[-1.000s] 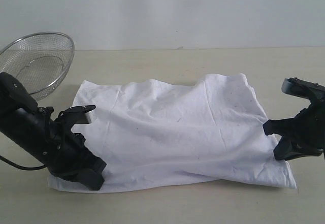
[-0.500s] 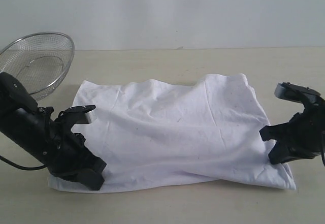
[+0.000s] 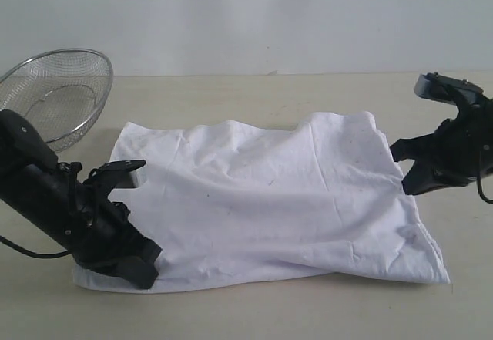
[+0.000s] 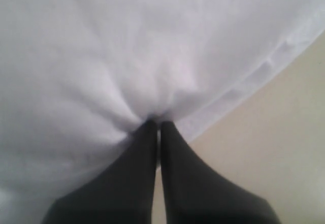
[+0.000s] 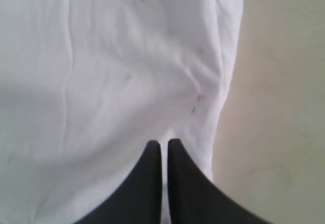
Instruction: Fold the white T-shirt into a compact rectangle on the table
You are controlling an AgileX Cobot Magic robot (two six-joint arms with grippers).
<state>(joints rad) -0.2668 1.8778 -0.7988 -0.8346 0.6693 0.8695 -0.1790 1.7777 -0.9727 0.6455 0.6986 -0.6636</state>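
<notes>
Left tool [image 4: 158,125] pressed together on an edge of the white T-shirt [image 3: 262,201], right tool shut on nothing above its right edge
Left tool pinches a puckered fold at the lower left of the exterior frame, low against the surface [image 3: 231,317]; right tool hovers empty over the shirt's right edge at mid right, where the cloth lies flat; the shirt lies rumpled, plain side up, across the middle of the surface; a wire-mesh basket [image 3: 58,93] sits at upper left, near the shirt's far corner

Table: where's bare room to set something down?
Bare table: the far strip behind the white T-shirt, right of the basket, and the near strip in front of it. Crowded: both shirt sides, where left pincer grips it and right pincer hovers over it.
</notes>
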